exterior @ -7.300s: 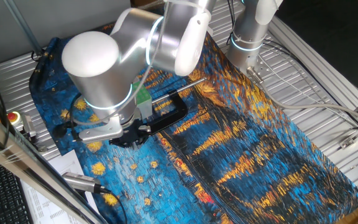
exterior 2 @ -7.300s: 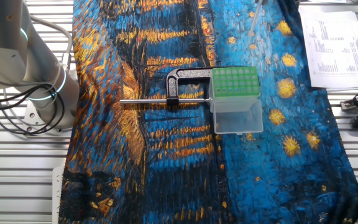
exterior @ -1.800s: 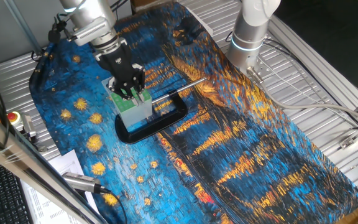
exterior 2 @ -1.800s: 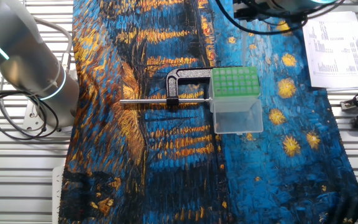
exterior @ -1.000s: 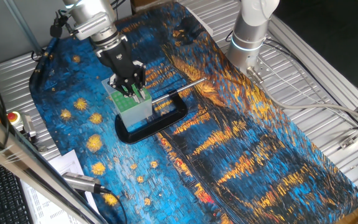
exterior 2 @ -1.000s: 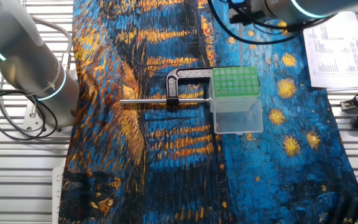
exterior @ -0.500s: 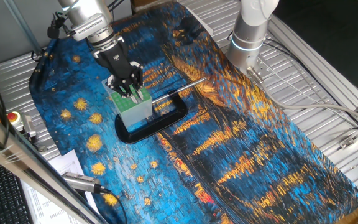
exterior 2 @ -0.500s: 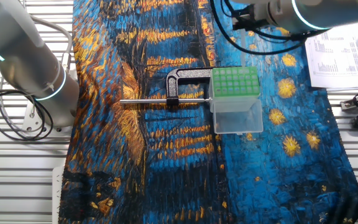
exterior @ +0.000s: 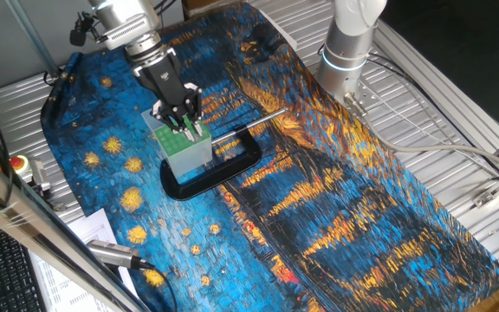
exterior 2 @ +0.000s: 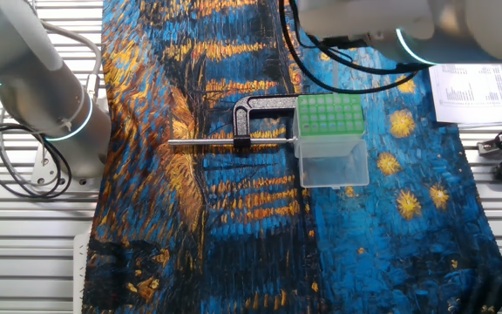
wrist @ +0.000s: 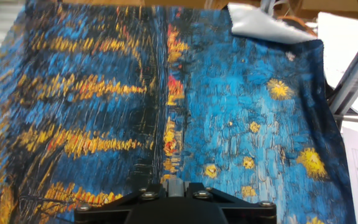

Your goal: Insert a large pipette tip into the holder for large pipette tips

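The holder for large pipette tips (exterior: pixel 191 154) is a clear box with a green holed top, standing on the painted cloth. It also shows in the other fixed view (exterior 2: pixel 328 114). My gripper (exterior: pixel 185 128) hangs at a slant just above the green top, fingers close together. A thin pale sliver between the fingertips looks like the large pipette tip (exterior: pixel 189 133), reaching down to the green plate. In the other fixed view the arm hides the gripper and the tip. The hand view shows the hand's black housing (wrist: pixel 169 208) and cloth.
A black loop-shaped clamp (exterior: pixel 232 169) with a shiny metal rod (exterior: pixel 254 120) lies against the holder, also in the other fixed view (exterior 2: pixel 255 108). The arm's base (exterior: pixel 349 52) stands at the cloth's far edge. Papers (exterior 2: pixel 473 87) and a red button (exterior: pixel 17 163) lie off the cloth.
The gripper has come from beside the holder to above it. In the last second it shifted slightly over the green top, and the arm now covers more of the other fixed view.
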